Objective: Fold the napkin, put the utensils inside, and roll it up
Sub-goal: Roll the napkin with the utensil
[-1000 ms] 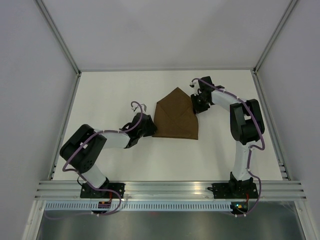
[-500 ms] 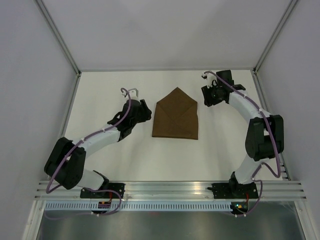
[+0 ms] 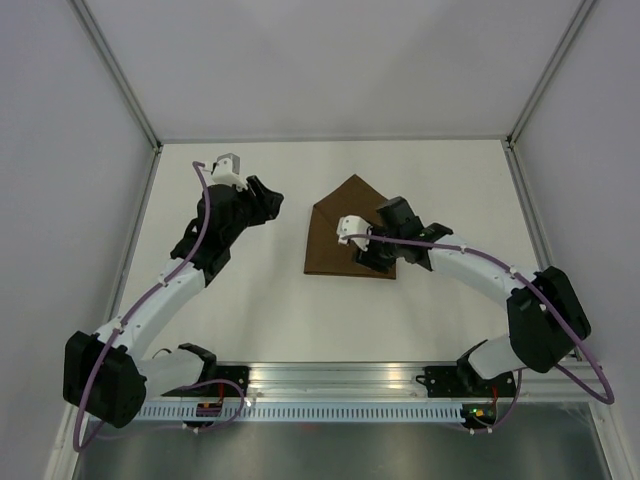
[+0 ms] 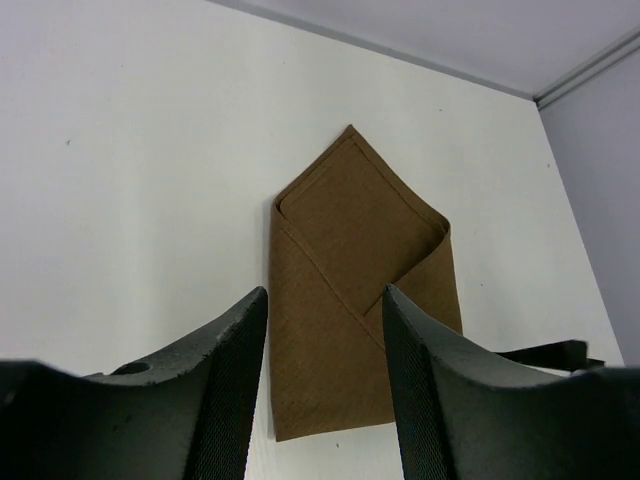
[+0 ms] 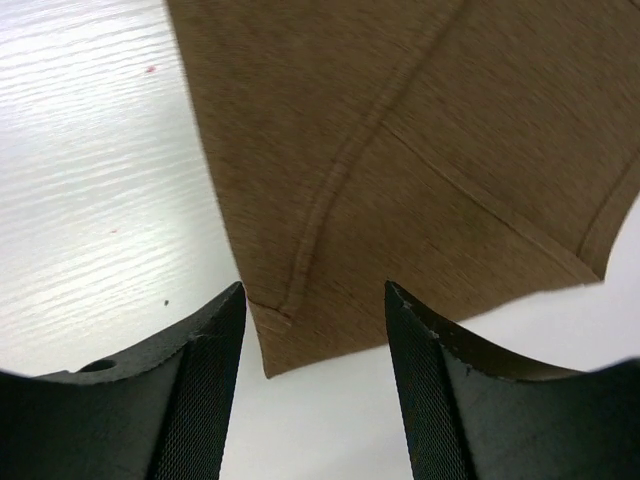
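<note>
1. Right fingers (image 3: 372, 252) are apart with nothing clamped. They sit over the near part of the napkin (image 3: 325, 240), by its straight edge. They do not touch the cloth.
2. Left fingers (image 3: 258, 200) are also apart and empty. They hang over bare surface (image 3: 450, 180), well apart from the napkin on its left.
3. The napkin lies flat mid-surface in an envelope shape, with a point at the far end, a straight near edge and two flaps crossing on top.
4. We judge the fold step done or close to it.
5. We see no knife in any view, and cannot tell whether it is hidden or off-frame.
6. Left to do: utensil in, then roll. The cloth shows no roll yet, so we put this at roughly a third of the way through.
</note>
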`<act>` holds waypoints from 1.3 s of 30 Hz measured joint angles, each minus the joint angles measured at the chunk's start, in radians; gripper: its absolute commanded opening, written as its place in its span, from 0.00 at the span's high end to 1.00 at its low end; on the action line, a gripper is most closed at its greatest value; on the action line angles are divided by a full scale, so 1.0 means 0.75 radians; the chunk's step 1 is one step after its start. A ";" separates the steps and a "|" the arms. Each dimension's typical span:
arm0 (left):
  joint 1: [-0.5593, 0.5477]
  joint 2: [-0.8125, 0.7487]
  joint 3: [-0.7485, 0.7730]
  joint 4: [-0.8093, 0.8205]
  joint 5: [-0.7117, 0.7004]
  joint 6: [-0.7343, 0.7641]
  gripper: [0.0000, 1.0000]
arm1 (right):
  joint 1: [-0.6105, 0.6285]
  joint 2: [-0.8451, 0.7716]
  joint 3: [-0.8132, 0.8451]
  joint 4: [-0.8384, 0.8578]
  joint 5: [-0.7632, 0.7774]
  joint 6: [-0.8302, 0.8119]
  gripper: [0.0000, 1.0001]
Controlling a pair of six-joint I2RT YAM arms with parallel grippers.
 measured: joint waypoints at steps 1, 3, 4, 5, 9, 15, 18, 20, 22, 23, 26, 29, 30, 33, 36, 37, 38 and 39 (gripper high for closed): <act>0.001 -0.015 0.003 -0.006 0.009 0.005 0.44 | 0.027 0.001 -0.012 0.007 0.005 -0.026 0.36; 0.006 -0.030 0.008 -0.009 0.022 0.010 0.44 | 0.082 0.009 -0.022 0.020 0.009 -0.072 0.36; 0.006 -0.031 0.012 -0.011 0.024 0.012 0.44 | 0.102 0.017 -0.023 0.027 0.010 -0.086 0.36; 0.009 -0.031 0.014 -0.017 0.026 0.013 0.44 | 0.125 0.027 -0.024 0.037 0.010 -0.102 0.36; 0.013 -0.031 0.014 -0.051 0.039 0.014 0.44 | 0.185 0.063 -0.036 0.062 0.013 -0.140 0.36; 0.014 -0.031 0.014 -0.072 0.049 0.018 0.44 | 0.233 0.117 -0.046 0.084 0.021 -0.174 0.36; 0.014 -0.031 0.014 -0.072 0.058 0.025 0.44 | 0.243 0.164 -0.046 0.107 0.025 -0.186 0.36; 0.014 -0.031 0.014 -0.072 0.063 0.031 0.44 | 0.245 0.197 -0.046 0.115 0.030 -0.193 0.36; 0.014 -0.031 0.014 -0.072 0.072 0.037 0.44 | 0.245 0.221 -0.046 0.127 0.036 -0.201 0.36; 0.013 -0.031 0.014 -0.072 0.079 0.039 0.44 | 0.245 0.230 -0.046 0.133 0.037 -0.205 0.37; 0.014 -0.031 0.014 -0.072 0.083 0.044 0.44 | 0.245 0.257 -0.046 0.160 0.046 -0.214 0.37; 0.013 -0.031 0.011 -0.072 0.087 0.049 0.44 | 0.245 0.282 -0.046 0.185 0.054 -0.224 0.39; 0.014 -0.031 0.010 -0.072 0.088 0.050 0.44 | 0.244 0.289 -0.046 0.192 0.056 -0.227 0.39; 0.014 -0.031 0.004 -0.071 0.093 0.057 0.44 | 0.238 0.295 -0.046 0.203 0.055 -0.238 0.40; 0.013 -0.031 -0.006 -0.063 0.095 0.063 0.44 | 0.229 0.302 -0.046 0.218 0.055 -0.245 0.41; 0.014 -0.031 -0.009 -0.060 0.095 0.064 0.44 | 0.224 0.304 -0.046 0.223 0.054 -0.248 0.41; 0.014 -0.030 -0.013 -0.057 0.096 0.066 0.44 | 0.220 0.306 -0.045 0.226 0.052 -0.251 0.41; 0.014 -0.028 -0.016 -0.056 0.097 0.068 0.44 | 0.214 0.307 -0.045 0.228 0.048 -0.257 0.42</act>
